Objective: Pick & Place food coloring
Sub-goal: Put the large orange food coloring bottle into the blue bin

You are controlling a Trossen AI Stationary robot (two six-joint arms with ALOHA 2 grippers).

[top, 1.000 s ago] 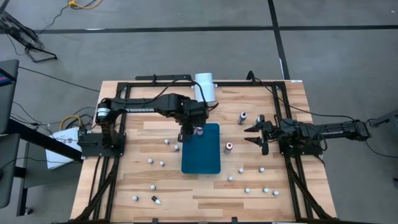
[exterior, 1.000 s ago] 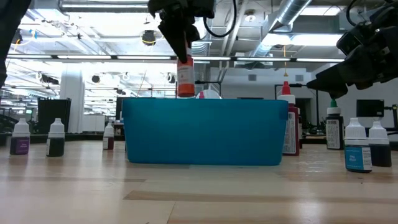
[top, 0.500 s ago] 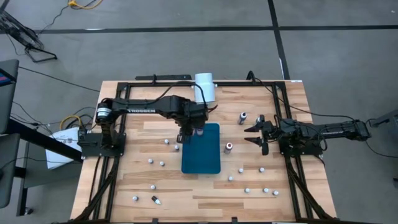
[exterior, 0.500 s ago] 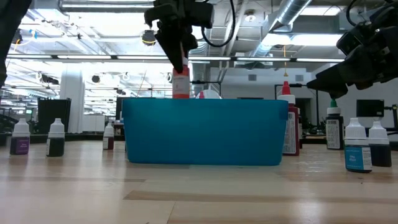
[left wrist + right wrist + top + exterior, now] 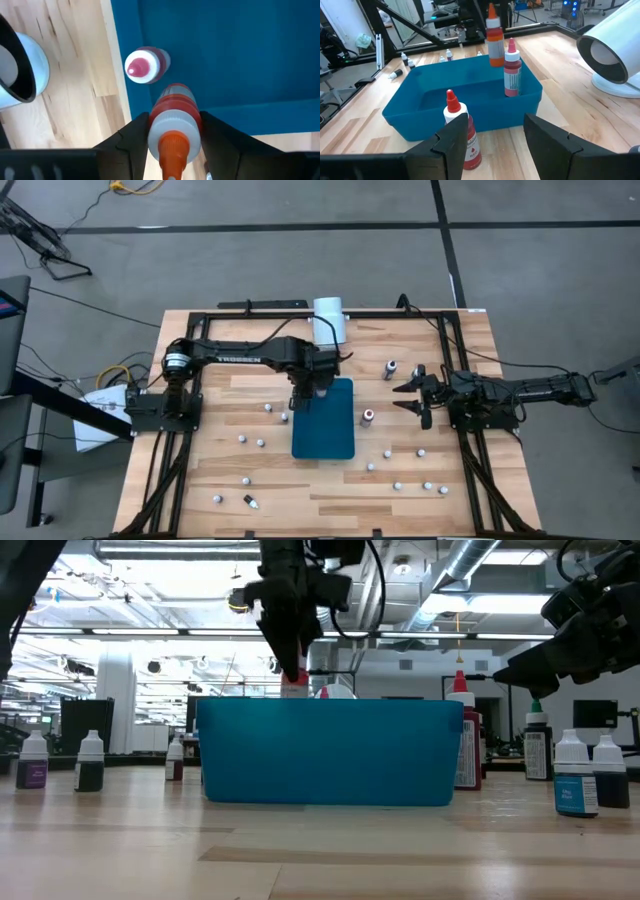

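While the left claw grips the orange bottle inside the blue bin, beside the pink-capped bottle | risk: release knocks neighbour over | right claw wide, empty, beside bin.

Robotics lab or industrial test hall. High view: wooden table on black metal frame at centre, bare grey concrete floor around, dark tape lines across top, loose cables at upper left and left edge. Low view: background shows exposed silver ducts at upper right, rows of strip lights at left, open ceiling. Right wrist view: workbenches, monitors, tripod legs along top.
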